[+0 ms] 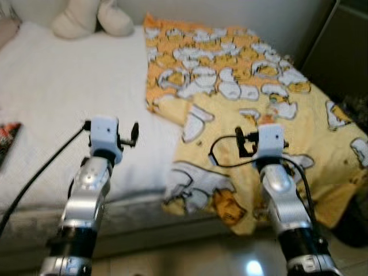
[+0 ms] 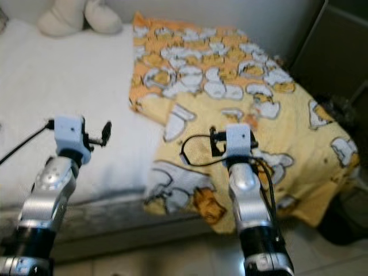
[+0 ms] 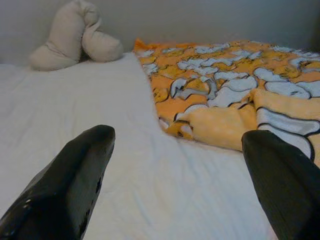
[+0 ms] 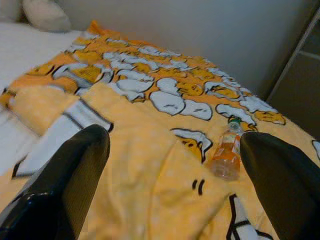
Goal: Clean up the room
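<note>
Fingers of both grippers are spread wide and hold nothing: left gripper over the white bed, right gripper over the yellow blanket. Centre-right lies a small bottle, maybe a drink.

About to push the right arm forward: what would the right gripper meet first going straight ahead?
Probably the yellow blanket just below and ahead of the open right gripper. The bottle lies on it slightly right of centre; depth is unclear.
</note>
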Controlling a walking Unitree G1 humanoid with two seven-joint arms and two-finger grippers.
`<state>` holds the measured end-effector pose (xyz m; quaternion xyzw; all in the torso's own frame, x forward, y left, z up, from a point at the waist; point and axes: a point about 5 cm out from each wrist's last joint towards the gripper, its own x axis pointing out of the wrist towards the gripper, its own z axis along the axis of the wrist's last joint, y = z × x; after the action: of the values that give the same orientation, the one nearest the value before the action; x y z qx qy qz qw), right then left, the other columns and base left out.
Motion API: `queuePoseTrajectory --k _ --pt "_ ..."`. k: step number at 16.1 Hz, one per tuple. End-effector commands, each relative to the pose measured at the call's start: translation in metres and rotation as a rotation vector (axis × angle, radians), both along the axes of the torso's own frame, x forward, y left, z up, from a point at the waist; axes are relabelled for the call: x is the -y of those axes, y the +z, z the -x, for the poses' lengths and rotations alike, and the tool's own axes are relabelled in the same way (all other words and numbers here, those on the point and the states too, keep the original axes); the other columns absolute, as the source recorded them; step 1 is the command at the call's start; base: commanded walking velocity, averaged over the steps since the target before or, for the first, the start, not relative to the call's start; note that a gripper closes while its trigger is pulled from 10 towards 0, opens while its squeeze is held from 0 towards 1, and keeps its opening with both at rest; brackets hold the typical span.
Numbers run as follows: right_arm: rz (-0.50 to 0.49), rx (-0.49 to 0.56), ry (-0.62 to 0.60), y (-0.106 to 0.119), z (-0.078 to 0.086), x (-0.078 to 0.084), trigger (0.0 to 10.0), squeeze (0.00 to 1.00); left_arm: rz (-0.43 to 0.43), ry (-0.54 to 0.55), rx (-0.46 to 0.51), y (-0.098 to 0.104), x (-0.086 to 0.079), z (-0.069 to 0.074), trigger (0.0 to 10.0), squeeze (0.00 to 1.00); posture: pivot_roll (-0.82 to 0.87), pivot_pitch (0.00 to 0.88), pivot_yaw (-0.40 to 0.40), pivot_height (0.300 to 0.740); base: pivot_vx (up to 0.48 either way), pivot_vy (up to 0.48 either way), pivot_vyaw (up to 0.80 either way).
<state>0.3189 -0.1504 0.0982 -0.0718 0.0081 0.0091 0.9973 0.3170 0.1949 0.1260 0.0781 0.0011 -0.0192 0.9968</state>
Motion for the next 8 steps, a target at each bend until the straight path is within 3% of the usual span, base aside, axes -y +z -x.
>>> queuePoseTrajectory --k 1,5,8 --pt "0.013 0.018 0.030 0.005 -0.003 -0.007 10.0 0.00 -0.012 0.017 -0.007 -0.001 -0.002 -0.001 10.0 1.00 -0.04 0.000 -0.024 0.736 0.251 -0.405 0.00" --pt "0.017 0.014 0.027 0.002 -0.001 -0.005 10.0 0.00 -0.019 0.004 -0.013 -0.003 0.002 -0.003 10.0 1.00 -0.05 0.000 -0.023 0.736 0.250 -0.406 0.67" --pt "0.024 0.007 0.001 0.001 -0.001 0.000 10.0 0.00 -0.052 -0.047 -0.007 -0.002 0.009 -0.006 10.0 1.00 -0.06 0.000 -0.025 0.736 0.263 -0.398 0.00"
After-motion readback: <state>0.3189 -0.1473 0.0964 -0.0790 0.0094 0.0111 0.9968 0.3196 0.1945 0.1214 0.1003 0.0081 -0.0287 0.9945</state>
